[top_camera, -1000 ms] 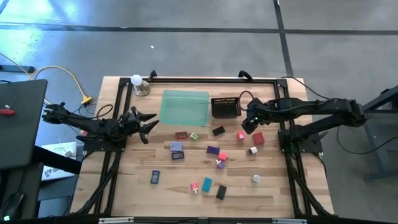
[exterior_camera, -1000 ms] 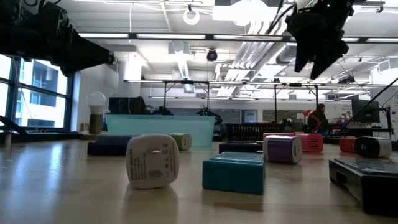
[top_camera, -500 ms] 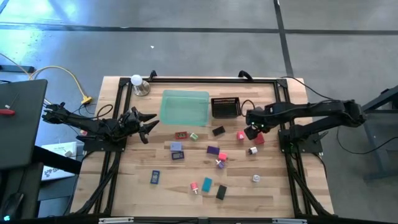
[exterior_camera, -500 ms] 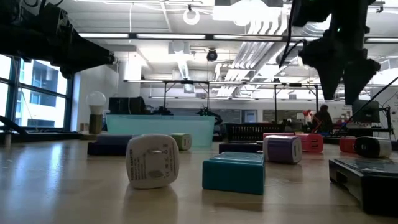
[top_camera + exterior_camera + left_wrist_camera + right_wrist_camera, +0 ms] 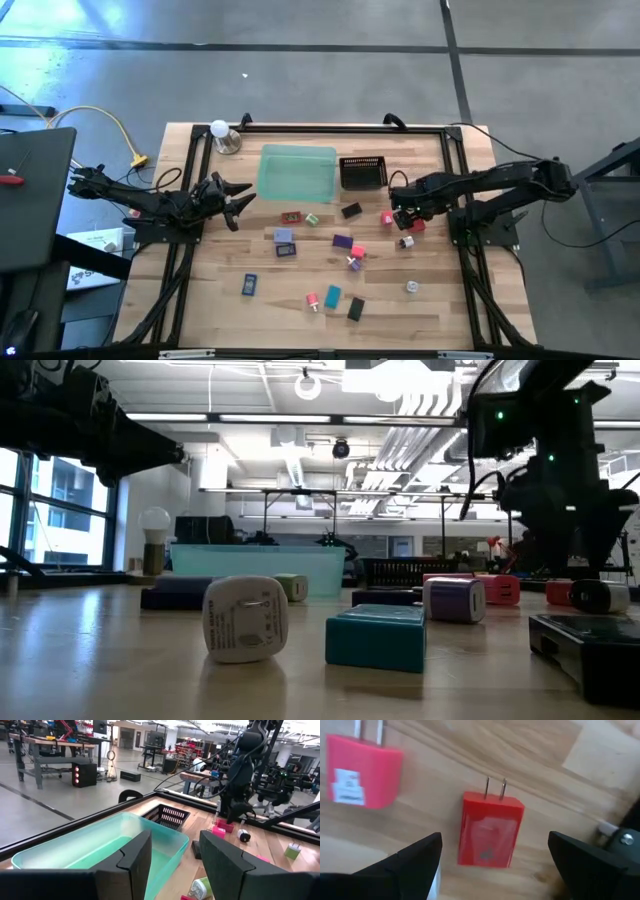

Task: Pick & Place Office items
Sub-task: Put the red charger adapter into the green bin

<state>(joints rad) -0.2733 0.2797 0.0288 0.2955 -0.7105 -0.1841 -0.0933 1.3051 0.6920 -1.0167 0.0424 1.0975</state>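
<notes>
Several small office items lie scattered on the wooden table: a red plug charger [image 5: 490, 829] with two prongs, a pink one [image 5: 362, 772] beside it, a purple block [image 5: 342, 241], a teal block [image 5: 332, 295] and black pieces. My right gripper [image 5: 495, 870] is open and points down over the red charger [image 5: 416, 225], with one finger on either side and above it. It touches nothing. At the table's left edge my left gripper [image 5: 235, 200] waits level and open, facing the green tray [image 5: 100, 850].
The translucent green tray [image 5: 296, 172] and the black mesh basket [image 5: 362, 172] stand at the far middle of the table. A lamp bulb [image 5: 220, 130] stands at the far left corner. A small white item [image 5: 406, 241] lies just nearer than the red charger.
My right gripper has come down from high above the table toward the red charger, rolling its wrist as it sank. Its fingers stay apart. The items on the table have not moved.
</notes>
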